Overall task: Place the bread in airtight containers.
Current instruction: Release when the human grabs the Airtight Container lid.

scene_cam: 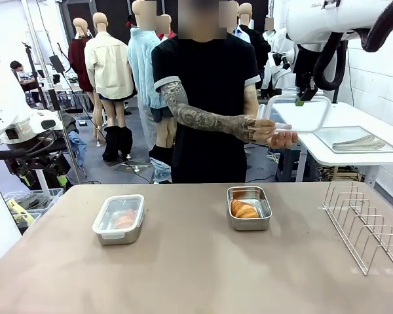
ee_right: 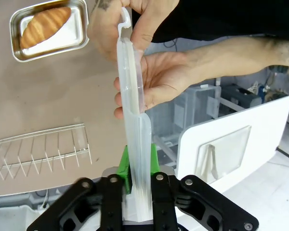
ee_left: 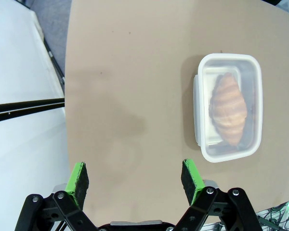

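Observation:
One croissant (ee_left: 228, 108) lies in a steel container (scene_cam: 118, 219) with its clear lid on, at the table's left. My left gripper (ee_left: 135, 180) hovers open above bare table beside that lidded container (ee_left: 229, 113). The other croissant (scene_cam: 243, 209) rests in an uncovered steel container (scene_cam: 249, 208) near the middle. High at the right, my right gripper (scene_cam: 300, 99) is shut on one end of a clear white-rimmed lid (scene_cam: 298, 112). The person's hand (scene_cam: 272, 131) grips the lid's other end. In the right wrist view the lid (ee_right: 135, 120) runs edge-on from my gripper (ee_right: 138, 166) to the person's hands (ee_right: 149, 77), with the open container (ee_right: 48, 29) at the upper left.
A wire rack (scene_cam: 363, 226) stands at the table's right edge. Behind it is a white side table (scene_cam: 386, 154) bearing a flat clear tray (scene_cam: 354, 140). The person stands at the table's far side, forearm stretched toward the lid.

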Robot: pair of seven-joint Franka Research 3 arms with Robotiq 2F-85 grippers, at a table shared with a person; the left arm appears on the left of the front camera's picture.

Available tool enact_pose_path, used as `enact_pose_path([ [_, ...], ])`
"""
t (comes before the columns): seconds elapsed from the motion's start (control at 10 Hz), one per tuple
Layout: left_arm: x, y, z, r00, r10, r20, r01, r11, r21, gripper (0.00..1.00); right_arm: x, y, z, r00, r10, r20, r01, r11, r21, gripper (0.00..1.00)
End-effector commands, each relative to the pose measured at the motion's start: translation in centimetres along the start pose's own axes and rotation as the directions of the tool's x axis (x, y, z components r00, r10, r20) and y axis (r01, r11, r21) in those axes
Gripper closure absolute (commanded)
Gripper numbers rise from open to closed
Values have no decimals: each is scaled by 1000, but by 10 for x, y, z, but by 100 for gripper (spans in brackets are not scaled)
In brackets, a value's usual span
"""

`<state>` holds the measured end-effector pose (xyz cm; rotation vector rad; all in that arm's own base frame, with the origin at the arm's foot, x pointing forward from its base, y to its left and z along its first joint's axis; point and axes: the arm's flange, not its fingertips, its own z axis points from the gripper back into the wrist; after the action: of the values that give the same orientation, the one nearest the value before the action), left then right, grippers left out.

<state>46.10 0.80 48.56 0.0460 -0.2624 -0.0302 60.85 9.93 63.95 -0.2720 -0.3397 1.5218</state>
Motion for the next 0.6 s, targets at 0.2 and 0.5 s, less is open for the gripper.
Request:
enact_pose_path([
  [0.2,-2,0,0,1000,16,0,-16,1000,8,0,-15,27,0,996,34,-77,-27,996,90,16],
  [0.5,-2,0,0,1000,16,0,-16,1000,8,0,-58,54,-6,993,58,-105,-37,981,190,0],
])
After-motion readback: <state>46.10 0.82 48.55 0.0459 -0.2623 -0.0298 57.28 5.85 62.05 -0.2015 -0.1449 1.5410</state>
